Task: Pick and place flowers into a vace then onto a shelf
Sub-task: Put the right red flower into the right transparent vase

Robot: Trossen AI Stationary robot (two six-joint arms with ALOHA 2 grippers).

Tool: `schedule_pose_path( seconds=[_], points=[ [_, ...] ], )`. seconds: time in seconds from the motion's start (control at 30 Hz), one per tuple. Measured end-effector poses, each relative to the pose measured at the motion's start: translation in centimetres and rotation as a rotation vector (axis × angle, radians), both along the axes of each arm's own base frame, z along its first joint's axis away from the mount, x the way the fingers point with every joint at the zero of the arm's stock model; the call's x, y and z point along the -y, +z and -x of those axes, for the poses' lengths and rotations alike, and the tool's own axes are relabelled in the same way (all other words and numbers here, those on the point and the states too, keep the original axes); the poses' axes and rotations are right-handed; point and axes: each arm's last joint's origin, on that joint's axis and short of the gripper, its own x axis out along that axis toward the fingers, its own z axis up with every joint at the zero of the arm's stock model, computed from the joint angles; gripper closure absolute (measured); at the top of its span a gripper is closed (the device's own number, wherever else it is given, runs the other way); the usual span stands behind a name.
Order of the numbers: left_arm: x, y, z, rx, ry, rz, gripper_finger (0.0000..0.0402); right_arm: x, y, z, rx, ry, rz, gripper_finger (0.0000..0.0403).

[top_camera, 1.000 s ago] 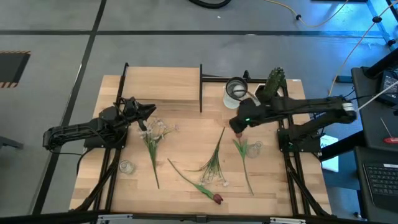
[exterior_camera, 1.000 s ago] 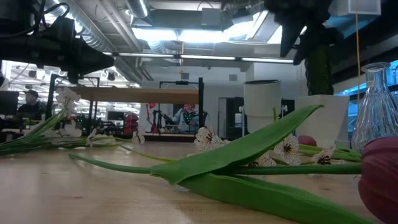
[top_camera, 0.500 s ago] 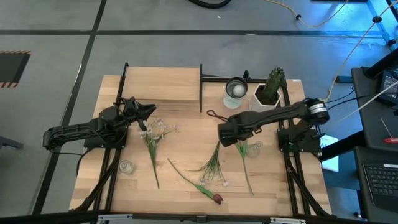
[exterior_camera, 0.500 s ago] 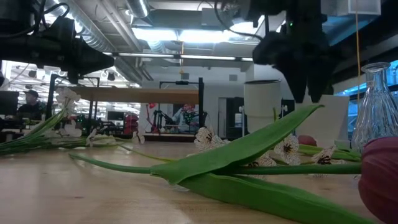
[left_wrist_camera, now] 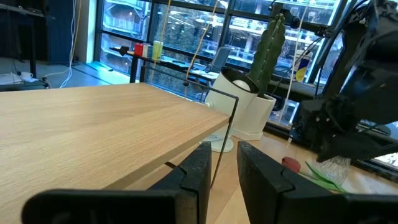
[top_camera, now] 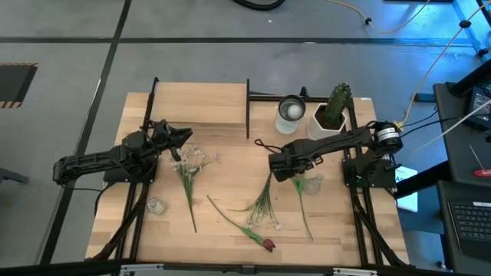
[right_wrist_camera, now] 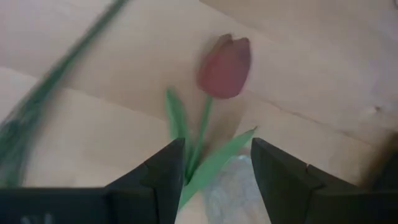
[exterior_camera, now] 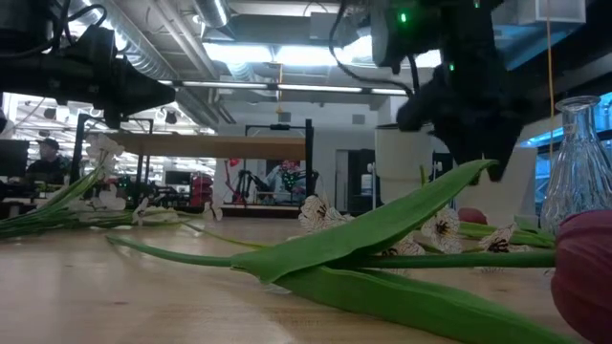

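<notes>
My left hand (top_camera: pixel 186 136) waits at the worktop's (top_camera: pixel 222 230) 9 o'clock side, just off the shelf (top_camera: pixel 201 103) front edge, fingers slightly spread, holding nothing. Loose flowers (top_camera: pixel 261 205) lie across the worktop centre toward 6 o'clock. My right hand (top_camera: pixel 278 165) hangs spread above a red tulip (right_wrist_camera: pixel 224 59), its stem (right_wrist_camera: pixel 200 134) between the fingers. Judgement: the tulip is light, limp and easily crushed. Grip the stem below the head, gently; never the bloom.

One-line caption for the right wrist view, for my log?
Right gripper, fingers open, poised over a red tulip lying on the wooden tabletop.
</notes>
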Motion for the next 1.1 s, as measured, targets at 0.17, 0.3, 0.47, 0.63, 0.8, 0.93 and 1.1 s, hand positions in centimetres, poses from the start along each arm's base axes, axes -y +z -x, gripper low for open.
schedule_pose_path(
  seconds=[0.17,0.3,0.47,0.63,0.8,0.93,1.1],
  points=[
    [0.0,0.0,0.0,0.0,0.0,0.0,0.0329,0.0,-1.3,-0.6,0.1,0.024,-0.012,0.0218],
    [0.0,0.0,0.0,0.0,0.0,0.0,0.0329,0.3,-2.0,0.0,0.069,0.009,-0.007,0.0222],
    [0.0,0.0,0.0,0.0,0.0,0.0,0.0329,0.4,-3.3,0.6,0.062,-0.013,-0.048,0.0247],
    [0.0,0.0,0.0,0.0,0.0,0.0,0.0329,0.4,-4.6,0.8,0.106,-0.015,-0.058,0.0262],
    [0.0,0.0,0.0,0.0,0.0,0.0,0.0329,0.4,-5.3,1.4,0.086,-0.038,-0.055,0.0265],
    [0.0,0.0,0.0,0.0,0.0,0.0,0.0329,0.4,-5.5,1.6,0.08,-0.044,-0.055,0.0265],
    [0.0,0.0,0.0,0.0,0.0,0.0,0.0329,0.5,-5.5,1.6,0.08,-0.047,-0.055,0.0272]
  ],
)
